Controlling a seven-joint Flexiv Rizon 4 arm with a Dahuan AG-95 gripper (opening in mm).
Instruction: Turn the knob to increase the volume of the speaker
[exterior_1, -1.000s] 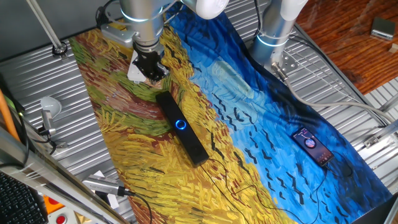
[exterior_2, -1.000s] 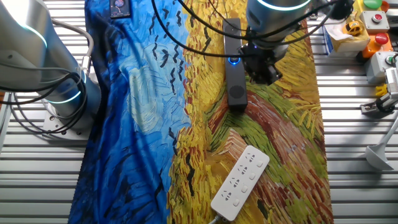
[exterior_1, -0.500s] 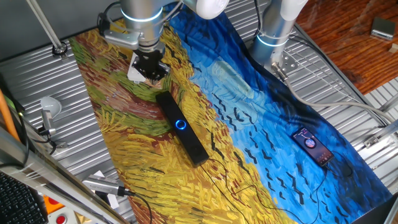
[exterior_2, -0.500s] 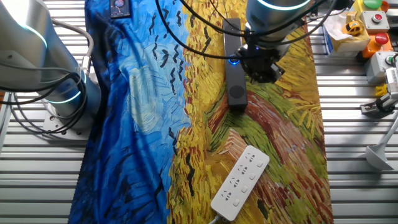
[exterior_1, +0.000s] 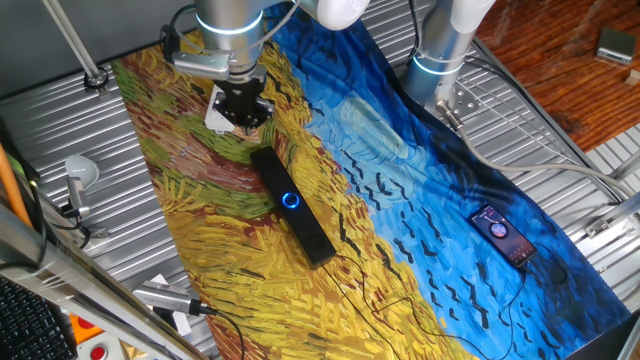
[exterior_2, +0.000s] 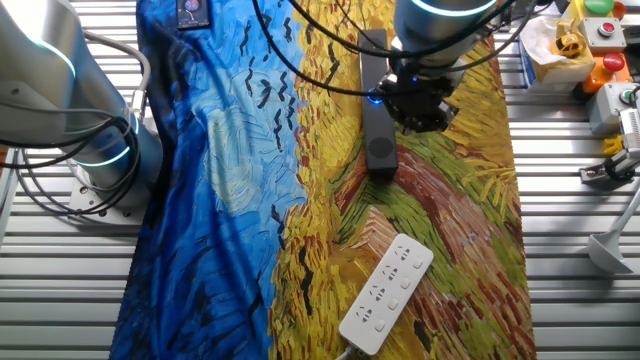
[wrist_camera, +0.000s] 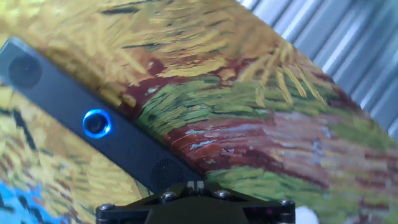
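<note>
1. Right, from my station I see the long slim black bar speaker (exterior_1: 291, 205) lying flat on the painted cloth (exterior_1: 220, 240) with its yellow and blue brush-stroke pattern, which covers the ribbed metal table (exterior_1: 60, 130).
2. The small round black knob with its glowing blue ring (exterior_1: 290, 200) sits at the middle of the speaker, about as wide as the bar itself; in the hand view it (wrist_camera: 97, 123) shows left of centre, lit and untouched.
3. My black two-finger gripper (exterior_1: 243, 113) hangs over the cloth beyond the far end of the speaker, apart from the knob and holding nothing that I can make out.
4. In the other fixed view the gripper (exterior_2: 420, 112) sits just beside the speaker (exterior_2: 377, 120), to the right of the knob (exterior_2: 375, 97), partly hiding the cloth beneath it.
5. The jaws are shut, as the hand view shows at the bottom edge, though both fixed views show only a dark mass.
6. A white power strip (exterior_2: 386, 293) lies on the cloth near the speaker's end, close to the gripper in the first fixed view.
7. A small black phone with a red-lit screen (exterior_1: 503, 236) lies on the blue part of the cloth, well apart from the speaker.
</note>
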